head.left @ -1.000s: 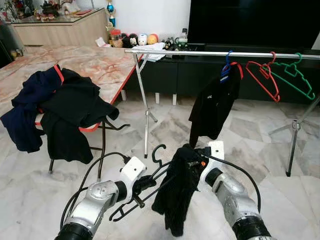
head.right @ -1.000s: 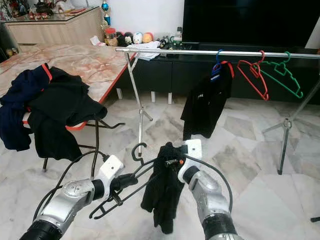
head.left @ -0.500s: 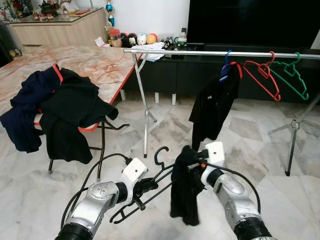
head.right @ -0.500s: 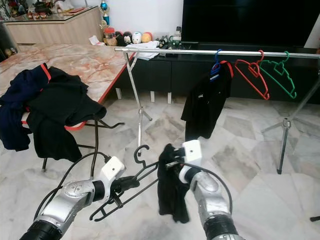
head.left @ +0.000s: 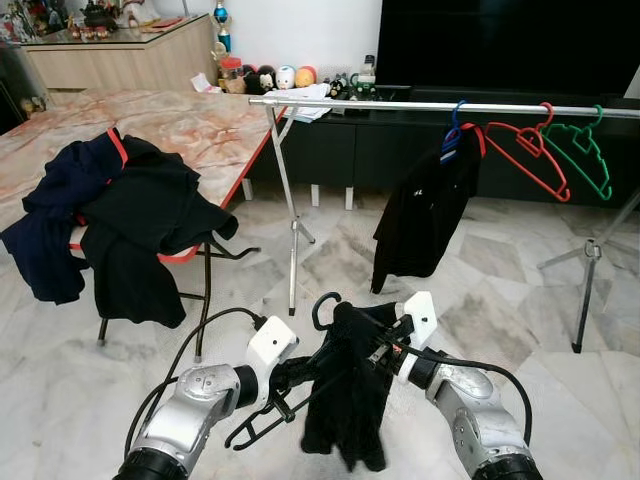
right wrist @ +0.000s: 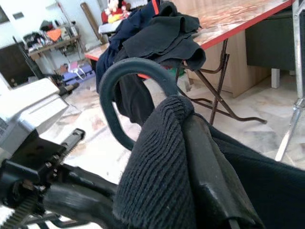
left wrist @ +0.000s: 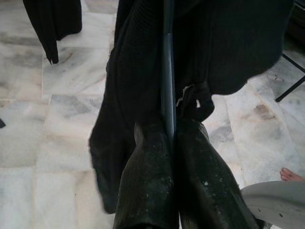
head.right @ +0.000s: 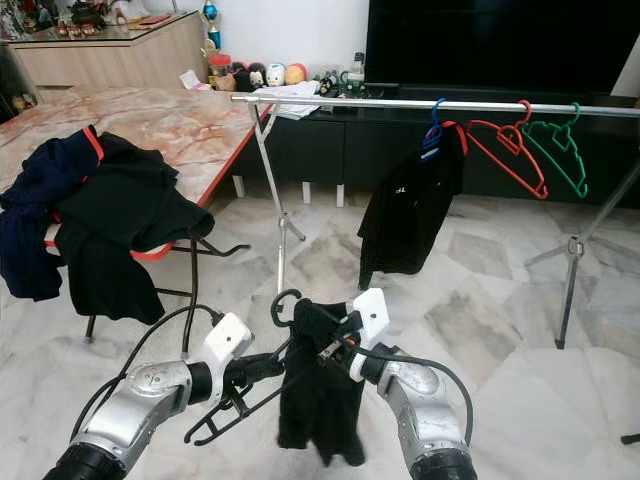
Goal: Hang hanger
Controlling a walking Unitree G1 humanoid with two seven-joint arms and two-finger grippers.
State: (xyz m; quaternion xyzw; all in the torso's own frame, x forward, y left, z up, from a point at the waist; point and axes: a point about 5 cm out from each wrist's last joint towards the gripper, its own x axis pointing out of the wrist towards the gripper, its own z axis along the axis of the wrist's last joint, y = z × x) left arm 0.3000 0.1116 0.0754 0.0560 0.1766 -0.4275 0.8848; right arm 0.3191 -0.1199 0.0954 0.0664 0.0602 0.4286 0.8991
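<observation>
Item, far left: table (head.left: 190, 125) bearing a heap of dark clothes (head.left: 110, 215), not yet hung.
Item, low centre: our left gripper (head.left: 285, 375), fingers pressed together on the sloping upper arm of the black hanger (head.left: 300, 375); hook (head.left: 322, 305) pointing up.
Item: black garment (head.left: 345, 400) draped at the hanger's neck, our right gripper (head.left: 378, 350) pinched on cloth there.
Item, right: rail (head.left: 420, 105) well ahead, carrying one hung black shirt (head.left: 420, 215), a red hanger (head.left: 530, 150) and a green hanger (head.left: 580, 150), both bare.
Progress, we judge: garment partly dressed; hanging not yet done. No containers present.
</observation>
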